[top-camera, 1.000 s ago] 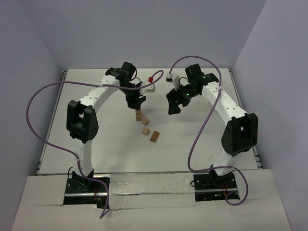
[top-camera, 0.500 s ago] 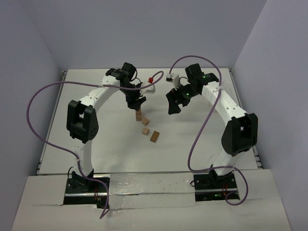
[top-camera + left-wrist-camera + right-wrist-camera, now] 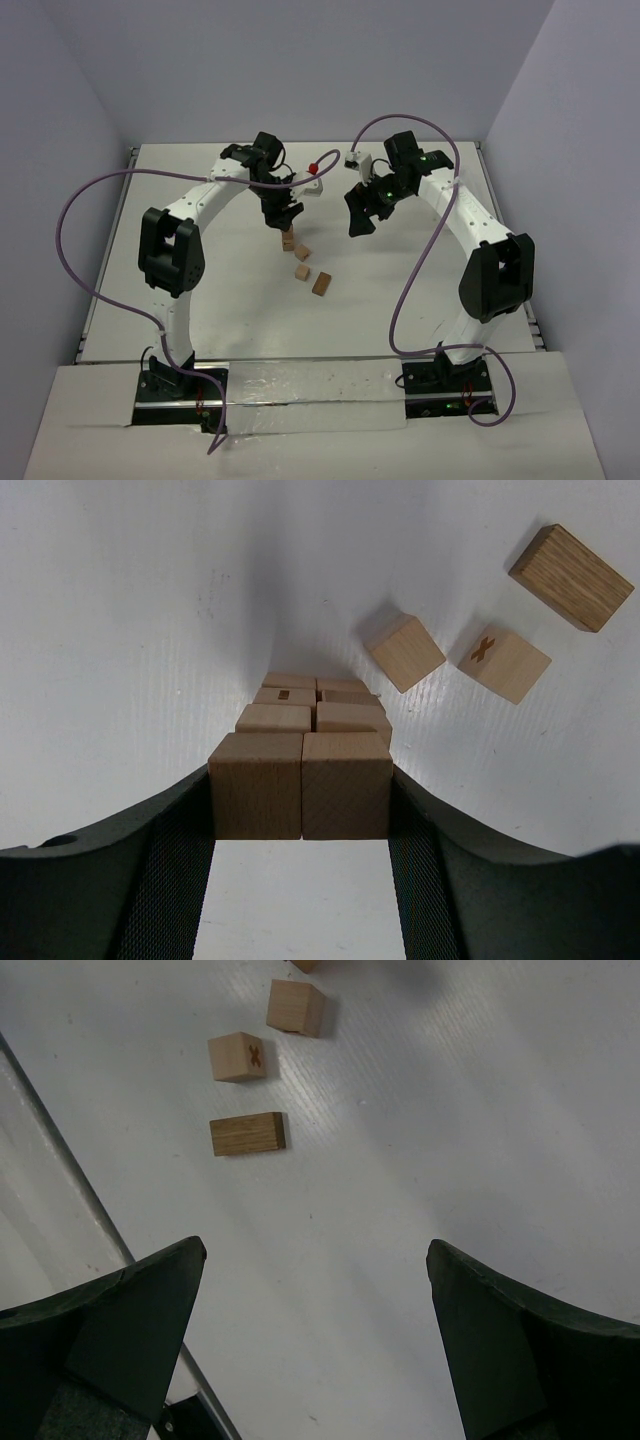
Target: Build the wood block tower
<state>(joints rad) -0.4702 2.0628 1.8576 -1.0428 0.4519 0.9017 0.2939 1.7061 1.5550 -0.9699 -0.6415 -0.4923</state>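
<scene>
Wooden pair of blocks (image 3: 300,783) is clamped in our left gripper (image 3: 300,812) over the tower (image 3: 313,708); we judge three loose blocks (image 3: 404,652) nearby remain. Our right gripper (image 3: 315,1260) hangs spread, empty.

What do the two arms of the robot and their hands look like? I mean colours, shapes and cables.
The left arm and right arm have white links and black joints. A purple cable loops beside each. The left hand and right hand are dark, with two broad curved fingers; the inner pads carry a mesh texture. A red part shows on the left arm.
</scene>
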